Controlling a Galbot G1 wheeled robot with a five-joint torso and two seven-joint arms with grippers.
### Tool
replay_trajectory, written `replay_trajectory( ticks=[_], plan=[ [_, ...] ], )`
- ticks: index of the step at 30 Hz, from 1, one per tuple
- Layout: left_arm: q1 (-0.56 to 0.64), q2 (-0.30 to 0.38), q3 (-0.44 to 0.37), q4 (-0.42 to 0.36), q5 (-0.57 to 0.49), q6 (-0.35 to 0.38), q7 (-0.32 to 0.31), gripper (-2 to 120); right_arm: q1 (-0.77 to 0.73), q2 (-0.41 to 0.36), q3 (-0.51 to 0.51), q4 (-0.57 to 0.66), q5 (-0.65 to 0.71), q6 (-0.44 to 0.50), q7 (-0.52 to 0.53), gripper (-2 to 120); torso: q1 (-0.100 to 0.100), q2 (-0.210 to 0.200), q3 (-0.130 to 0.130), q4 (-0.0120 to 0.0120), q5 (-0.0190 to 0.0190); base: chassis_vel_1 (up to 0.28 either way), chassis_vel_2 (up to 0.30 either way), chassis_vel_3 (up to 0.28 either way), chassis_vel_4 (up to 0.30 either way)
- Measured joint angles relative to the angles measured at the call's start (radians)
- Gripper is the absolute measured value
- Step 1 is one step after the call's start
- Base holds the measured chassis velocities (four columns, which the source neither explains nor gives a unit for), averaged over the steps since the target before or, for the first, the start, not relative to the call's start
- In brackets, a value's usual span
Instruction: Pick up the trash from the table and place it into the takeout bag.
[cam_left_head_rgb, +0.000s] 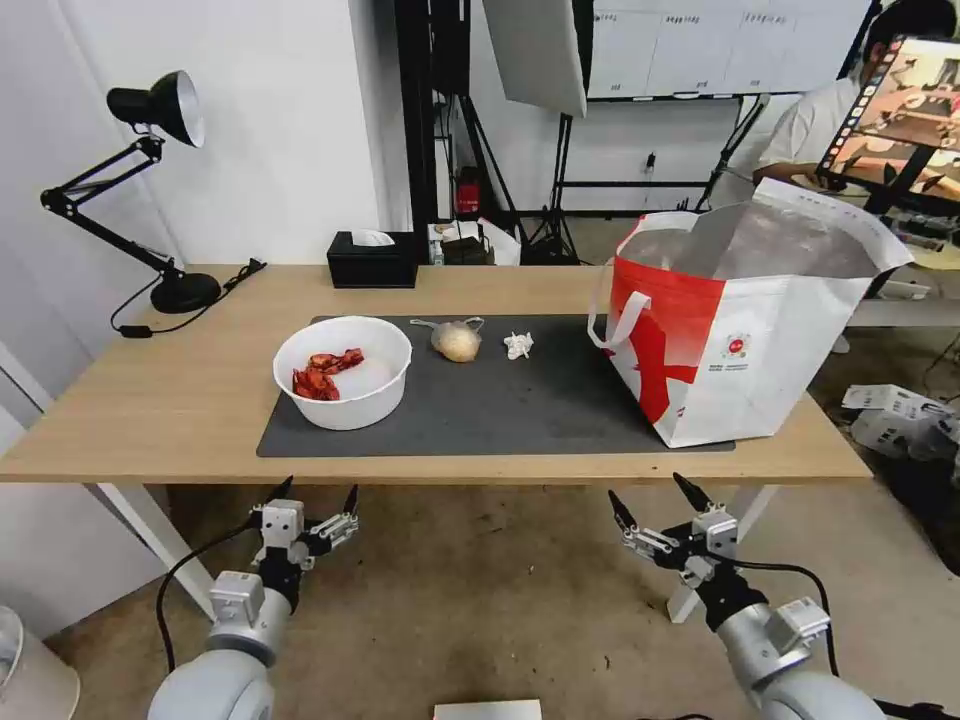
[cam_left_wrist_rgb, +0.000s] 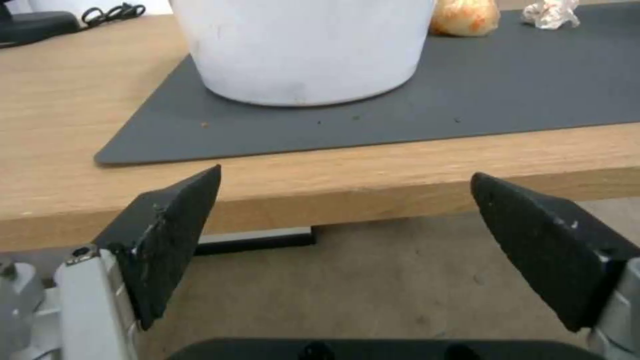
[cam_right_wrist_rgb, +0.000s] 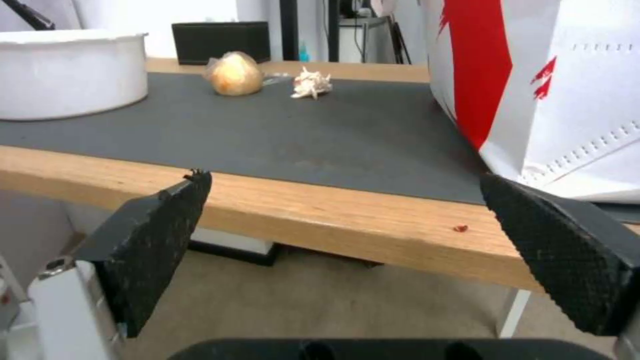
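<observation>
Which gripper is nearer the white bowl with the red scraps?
Left. The left gripper hangs open just off the table's near edge, in front of the white bowl. The right gripper, also open, hangs below the takeout bag.

— What was the surface (cam_left_head_rgb: 180, 400) made of?
— Pale wood, smooth, under a matt dark grey mat (cam_left_head_rgb: 500, 400). The bowl (cam_left_head_rgb: 343, 372) looked like smooth white plastic.
— And the takeout bag (cam_left_head_rgb: 740, 330)?
— Slick white outside, crinkly silver foil within. The tissue (cam_left_head_rgb: 518, 345) was crumpled paper; each tool's pads (cam_right_wrist_rgb: 573, 255) were black, finely knurled.
</observation>
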Motion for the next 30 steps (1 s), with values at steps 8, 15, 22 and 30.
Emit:
replay_trajectory(
  ticks=[8,15,22,30],
  plan=[
    [-0.003,-0.002,0.001,0.011,-0.003,-0.015,0.000,100,0.002,0.002,-0.001,-0.006,0.000,0.000,-0.001,100,0.000,0.000,0.000,0.0001,0.0000,0.000,0.000,0.000,0.000],
    [-0.007,-0.005,0.002,0.003,-0.005,-0.015,0.001,100,0.020,-0.004,-0.012,-0.018,0.005,0.000,-0.002,100,0.000,0.000,0.000,0.0001,0.0000,0.000,0.000,0.000,0.000],
    [-0.029,0.002,0.038,0.017,-0.007,-0.015,0.001,100,0.049,-0.003,-0.026,-0.020,0.030,-0.001,-0.001,100,0.000,0.000,0.000,0.0001,0.0000,0.000,0.000,0.000,0.000],
    [-0.051,0.000,0.057,0.024,-0.007,-0.005,0.003,100,0.268,-0.101,-0.164,-0.101,0.085,0.008,-0.031,100,0.000,0.000,0.000,0.0004,0.0001,0.000,0.000,0.000,0.000]
  ],
)
